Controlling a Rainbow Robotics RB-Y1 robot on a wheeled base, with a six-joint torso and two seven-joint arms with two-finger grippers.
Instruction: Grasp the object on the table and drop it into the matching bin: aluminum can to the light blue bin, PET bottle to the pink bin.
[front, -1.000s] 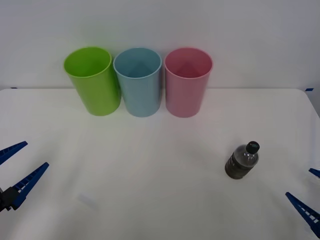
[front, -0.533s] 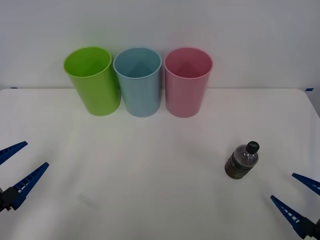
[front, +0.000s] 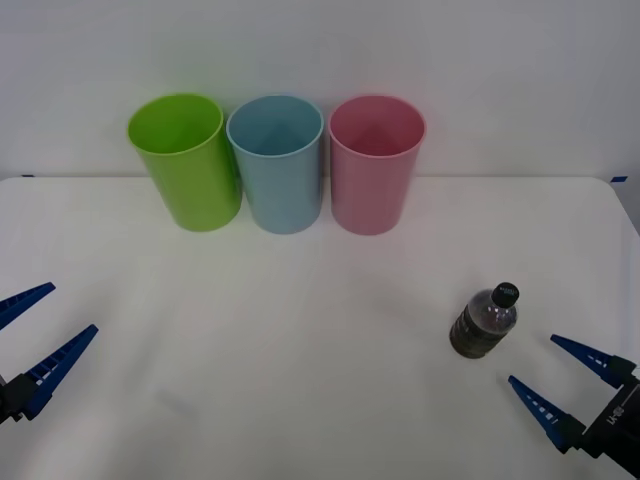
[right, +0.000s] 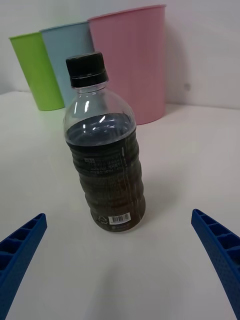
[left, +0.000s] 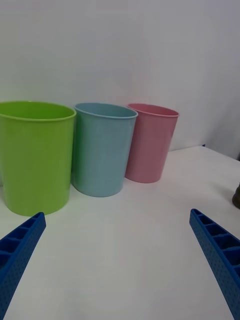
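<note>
Hidden/cut off: right gripper (front: 565, 385) sits at the front-right edge of the table (front: 300, 330); its wrist body runs out of the front view's corner. Left gripper (front: 35, 335) is at the front-left edge, upper finger base clipped by the picture edge. In the left wrist view the PET bottle (left: 236, 196) is just a dark sliver at the picture edge, barely readable as a bottle.

Views compared: front view gives the layout. Lime green bin (front: 185, 160), light blue bin (front: 276, 163), pink bin (front: 375, 163) stand in a row along the far side, neighbours touching or nearly so; can't tell which. PET bottle (front: 484, 321) stands upright on the right side of the table, well apart from the bins, just beyond the right gripper's fingertips. Right wrist view shows the bottle (right: 104, 150) close up, centred ahead of the spread blue fingers (right: 20, 250), not touched by either. Pink bin (right: 132, 60) is directly behind it there, with light blue and lime green beside.

Bottle: clear ribbed plastic, dark liquid filled to the shoulder, dark label with barcode near the base, black screw cap on. Label text too small to read.

Grippers: both have fingers spread wide, holding nothing.
</note>
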